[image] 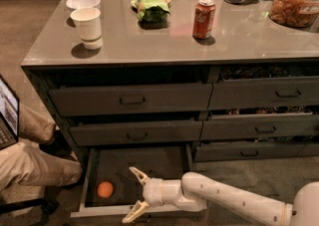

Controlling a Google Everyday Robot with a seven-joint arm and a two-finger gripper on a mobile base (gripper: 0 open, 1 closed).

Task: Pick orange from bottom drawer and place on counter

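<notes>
One orange lies on the dark floor of the pulled-out bottom drawer, near its front corner on the view's left. The gripper hangs over the drawer's front edge just beside the orange, spread wide and pointing toward it without touching. Above, the bench carries a red can and a paper cup

One orange, one can, two cups, six drawers, one claw over the bottom drawer.

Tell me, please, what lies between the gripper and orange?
Camera view: only the dark-grey bottom drawer's bare floor, where the open gripper hovers beside the small round orange.
</notes>
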